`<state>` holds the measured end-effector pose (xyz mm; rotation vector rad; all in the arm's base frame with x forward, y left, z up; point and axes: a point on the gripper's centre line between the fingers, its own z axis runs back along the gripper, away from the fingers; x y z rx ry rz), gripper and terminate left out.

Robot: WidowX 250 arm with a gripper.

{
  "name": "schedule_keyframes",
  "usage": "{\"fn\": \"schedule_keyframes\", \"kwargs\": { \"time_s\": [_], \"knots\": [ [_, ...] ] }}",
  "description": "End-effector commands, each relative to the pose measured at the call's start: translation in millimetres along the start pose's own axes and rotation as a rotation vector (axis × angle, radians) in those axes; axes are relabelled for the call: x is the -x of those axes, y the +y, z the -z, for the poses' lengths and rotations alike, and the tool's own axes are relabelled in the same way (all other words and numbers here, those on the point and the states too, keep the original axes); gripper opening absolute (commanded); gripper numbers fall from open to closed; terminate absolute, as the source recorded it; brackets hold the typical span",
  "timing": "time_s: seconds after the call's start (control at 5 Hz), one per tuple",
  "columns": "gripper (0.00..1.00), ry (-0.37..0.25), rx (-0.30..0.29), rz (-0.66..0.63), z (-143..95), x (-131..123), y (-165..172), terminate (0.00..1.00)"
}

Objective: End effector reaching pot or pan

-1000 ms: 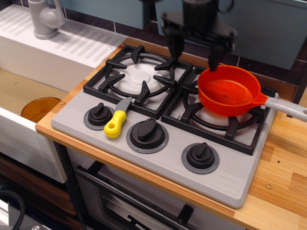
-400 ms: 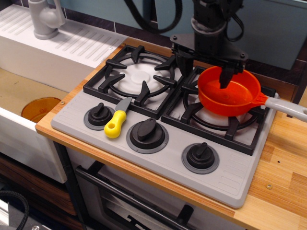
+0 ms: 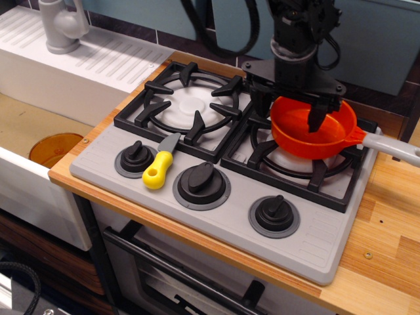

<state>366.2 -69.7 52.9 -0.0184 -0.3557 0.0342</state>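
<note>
Saucepan (image 3: pixel 314 133) sits on the right-hand burner grate (image 3: pixel 296 157) of the toy stove, bright orange and round, its long grey handle (image 3: pixel 394 147) sticking out past the stove's right edge. From what I see, my gripper (image 3: pixel 290 111) has dropped from above the stove's back edge over the last second and now straddles the pan's far-left rim, prongs spread, one finger (image 3: pixel 317 117) inside the bowl, the other outside. I'd call the reach essentially complete; nothing is pinched yet.
</note>
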Motion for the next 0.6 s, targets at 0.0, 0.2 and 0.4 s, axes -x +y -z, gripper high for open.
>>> {"fn": "schedule_keyframes", "kwargs": {
  "time_s": [0.0,0.2,0.4],
  "knots": [
    [1.0,-0.044,0.036,0.014,7.9,-4.8,-2.7,0.0],
    [1.0,-0.044,0.036,0.014,7.9,-4.8,-2.7,0.0],
    [1.0,-0.044,0.036,0.014,7.9,-4.8,-2.7,1.0]
  ]
}}
